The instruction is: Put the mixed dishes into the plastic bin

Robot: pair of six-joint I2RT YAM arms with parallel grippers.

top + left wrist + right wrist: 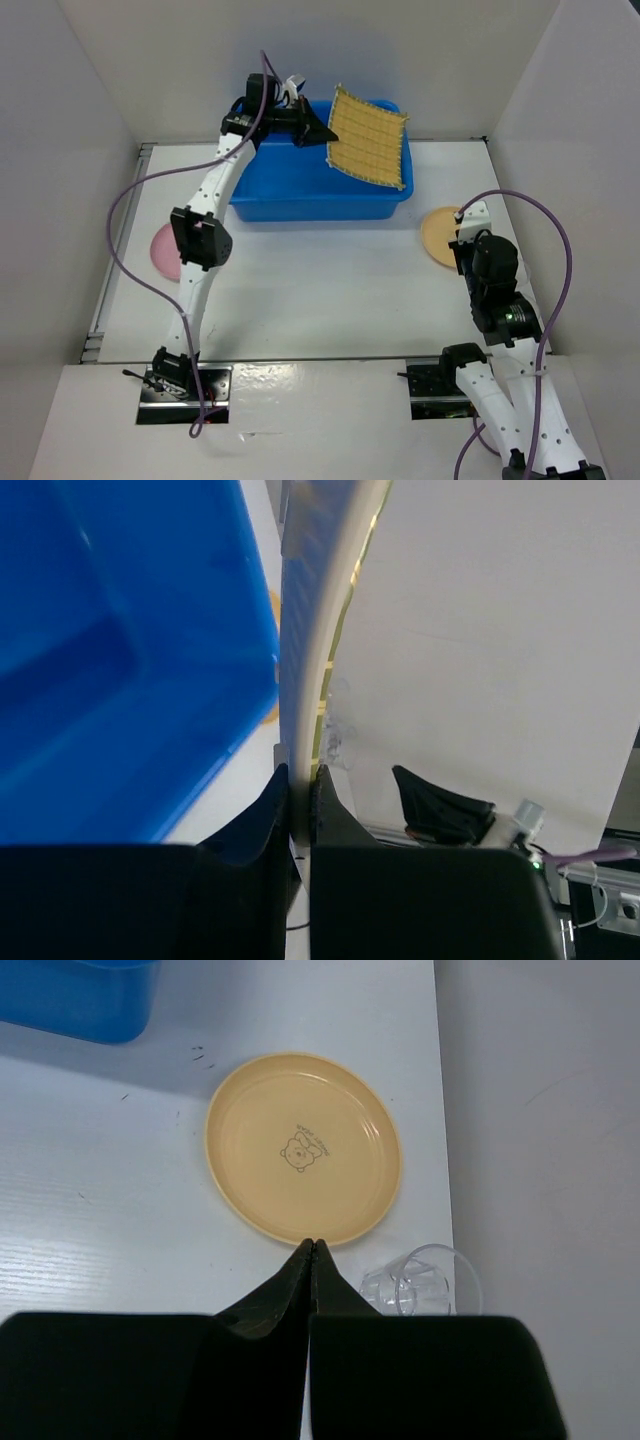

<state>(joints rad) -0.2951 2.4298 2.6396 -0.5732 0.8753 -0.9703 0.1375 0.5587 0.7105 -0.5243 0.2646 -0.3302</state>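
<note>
My left gripper (322, 131) is shut on the yellow woven mat (368, 136) and holds it tilted above the right half of the blue plastic bin (300, 205). In the left wrist view the mat's edge (320, 630) runs up from my jaws (302, 776) beside the bin (110, 650). My right gripper (312, 1246) is shut and empty at the near rim of the tan-orange plate (303, 1147), which shows at the right in the top view (440, 235). A clear cup (422, 1282) stands upright beside it. The pink plate (165, 252) lies left, half hidden by my left arm.
White walls enclose the table on three sides. The right wall (540, 1110) stands close to the plate and cup. The arm bases (185, 385) sit at the near edge.
</note>
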